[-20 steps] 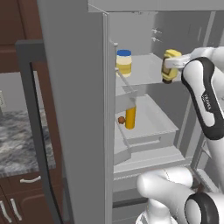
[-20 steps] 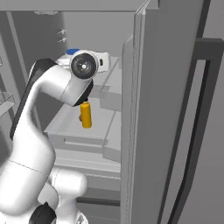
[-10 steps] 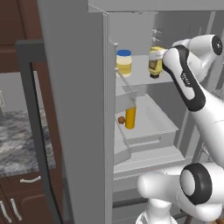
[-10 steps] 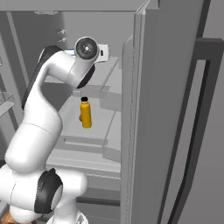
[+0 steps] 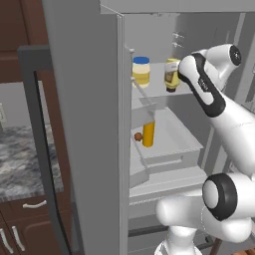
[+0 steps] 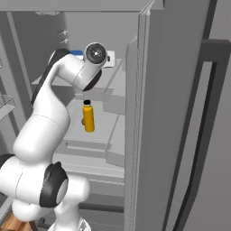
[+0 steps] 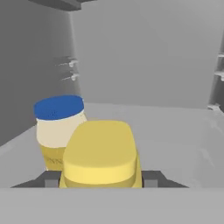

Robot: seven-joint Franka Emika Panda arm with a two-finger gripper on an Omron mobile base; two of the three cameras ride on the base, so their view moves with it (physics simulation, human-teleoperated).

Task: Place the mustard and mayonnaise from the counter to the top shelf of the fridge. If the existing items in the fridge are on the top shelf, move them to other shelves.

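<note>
The mustard (image 5: pixel 172 74) is clamped in the jaws of the gripper (image 7: pixel 101 181) and hangs over the top shelf (image 5: pixel 187 88) of the fridge (image 5: pixel 84 124), just right of the mayonnaise (image 5: pixel 141 71), which already stands on that shelf with its blue lid up. In the hand view the mustard's yellow bottom end sits close to the camera, with the mayonnaise jar just behind and to one side of it; whether the two touch is hard to tell. Whether the bottle's cap rests on the shelf yet cannot be told either. The step in hand looks like setting down the second condiment, the last placing the task asks for. Lower down, the orange-yellow bottle (image 5: pixel 148 133) and the small brown ball (image 5: pixel 138 136) sit in a tray-like drawer (image 5: pixel 172 149), so nothing appears left to clear from the top. The next move calls for lowering the bottle until it stands on the shelf, parting the jaws, and drawing the arm straight back without knocking the mayonnaise.
</note>
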